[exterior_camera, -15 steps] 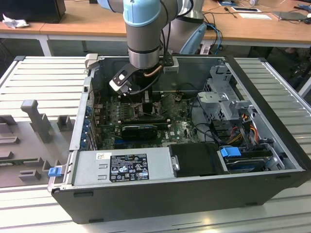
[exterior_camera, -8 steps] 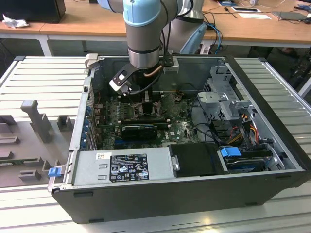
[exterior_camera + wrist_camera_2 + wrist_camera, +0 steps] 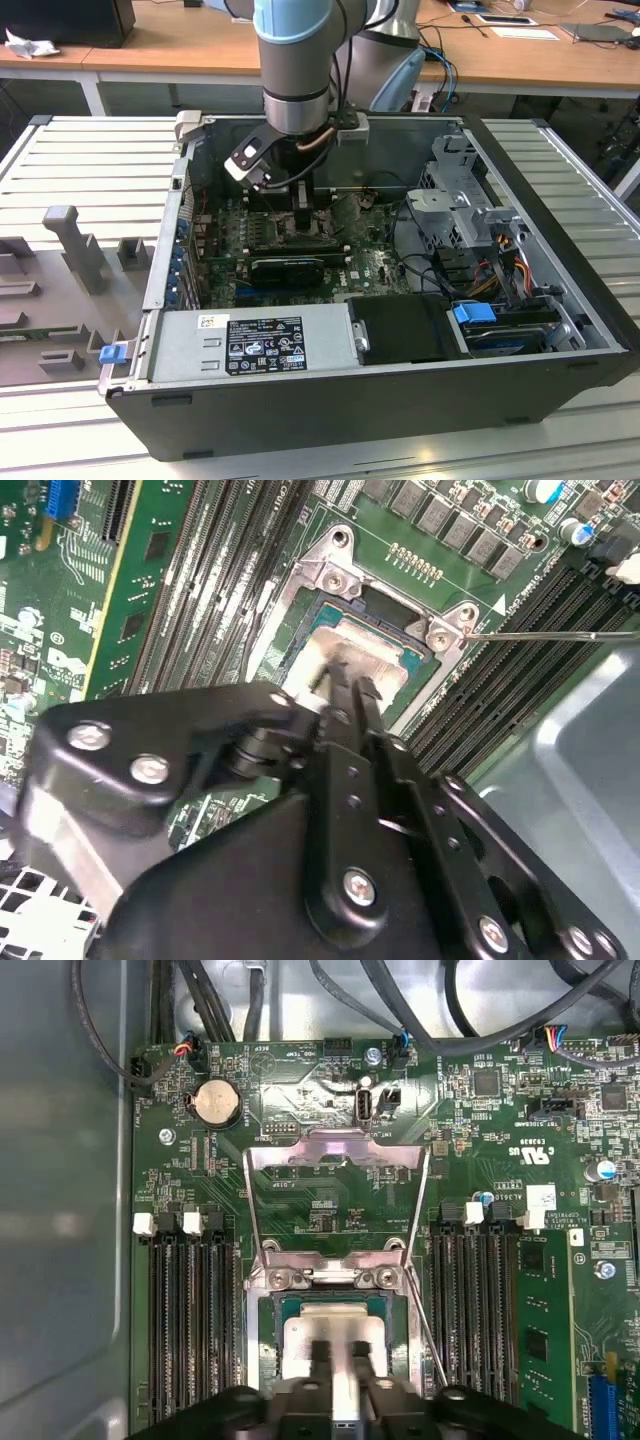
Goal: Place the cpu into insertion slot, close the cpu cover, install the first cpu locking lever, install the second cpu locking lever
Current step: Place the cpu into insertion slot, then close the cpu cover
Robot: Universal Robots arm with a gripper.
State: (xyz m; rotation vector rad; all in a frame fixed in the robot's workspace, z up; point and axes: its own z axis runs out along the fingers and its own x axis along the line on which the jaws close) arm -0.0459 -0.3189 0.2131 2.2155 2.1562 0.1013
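Note:
The cpu (image 3: 330, 1332) lies flat in the insertion slot (image 3: 268, 1310) on the green motherboard, its pale silver top showing in both wrist views (image 3: 385, 652). My gripper (image 3: 340, 1365) hangs straight over it with its two black fingers close together. The fingertips (image 3: 345, 685) are down at the chip's top, near one edge. The cpu cover (image 3: 336, 1152) is swung open and stands up beyond the slot, with the board visible through its window. A thin wire locking lever (image 3: 425, 1325) runs loose beside the slot. In the exterior view the gripper (image 3: 300, 212) reaches down into the computer case.
Black memory slots (image 3: 190, 1320) flank the socket on both sides. The case's grey wall (image 3: 60, 1210) rises close by, and cables (image 3: 420, 1030) run along the board's far edge. A power supply (image 3: 250, 345) and a drive cage (image 3: 470, 215) fill the case's other parts.

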